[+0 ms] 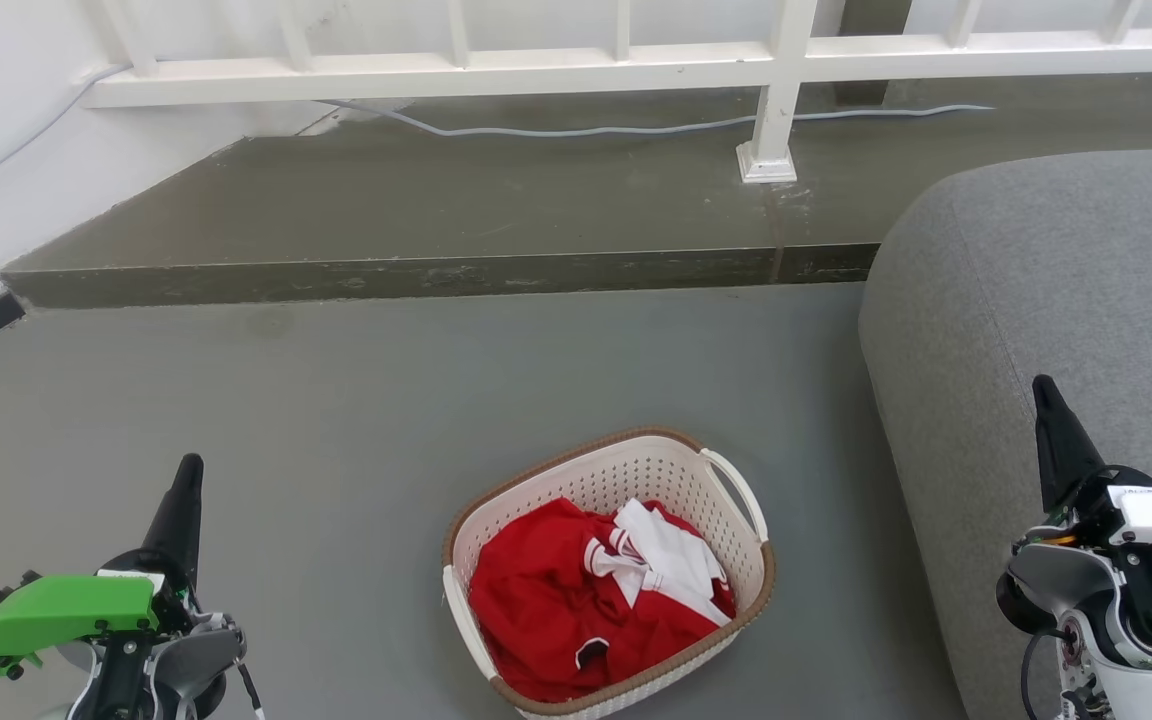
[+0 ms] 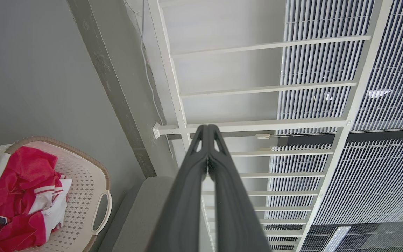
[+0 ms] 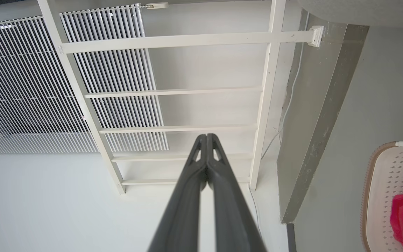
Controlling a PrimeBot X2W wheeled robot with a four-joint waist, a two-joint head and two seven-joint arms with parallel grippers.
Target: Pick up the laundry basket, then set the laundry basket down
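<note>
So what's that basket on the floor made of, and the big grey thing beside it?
The laundry basket looks like moulded cream plastic, matte, with regular punched holes. Its brown rim looks woven, possibly imitation wicker. The grey seat seems upholstered in textured fabric, judging by its soft rounded edge.

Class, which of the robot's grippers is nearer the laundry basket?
Left, though only narrowly. The left gripper hangs to the left of the laundry basket, above the floor; the right gripper hangs to its right, before the grey sofa, slightly farther off.
</note>
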